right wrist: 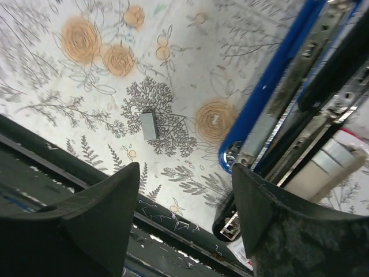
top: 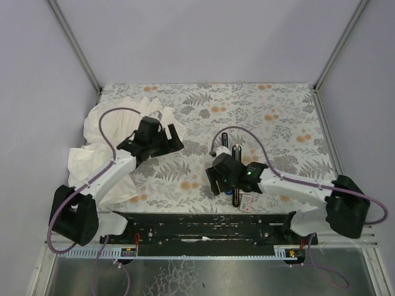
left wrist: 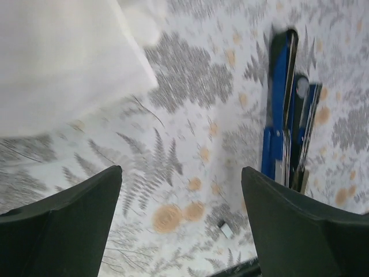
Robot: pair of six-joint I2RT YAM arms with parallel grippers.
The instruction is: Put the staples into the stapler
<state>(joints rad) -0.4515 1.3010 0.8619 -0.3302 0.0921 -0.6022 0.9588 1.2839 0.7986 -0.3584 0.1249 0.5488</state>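
A: Starting big: flowered counter (top: 278, 117), with a white cloth (top: 102, 123) heaped at its far left. Any sign of the stapler?

B: Right of centre, lying hinged open on the counter: stapler (top: 237, 151), long axis running from the near edge toward the far edge, partly hidden under the right wrist. Far clearer from the right wrist: blue body and black arm splayed side by side, metal channel bare.

A: And the jaws?

B: Both released, gripping nothing. Left gripper (top: 173, 140) by the cloth, well apart from the stapler. Right gripper (top: 215, 185) just beside its near end, aimed down at the counter.

A: Staples?

B: Small white box (top: 248, 202) with a red label by the stapler's near end, plain only from above. Then the strip of staples (right wrist: 149, 125): tiny, grey, flat on the counter, ahead of the right jaws, a little off the middle of the gap on the side away from the stapler. Long axis roughly crosswise to the line between the fingers, so the narrow way facing the pinch. Likely a job for the right gripper, much the nearer.

A: Visible elsewhere?

B: From the left wrist, probably just a pale speck low in the gap. From above, too small to pick out.
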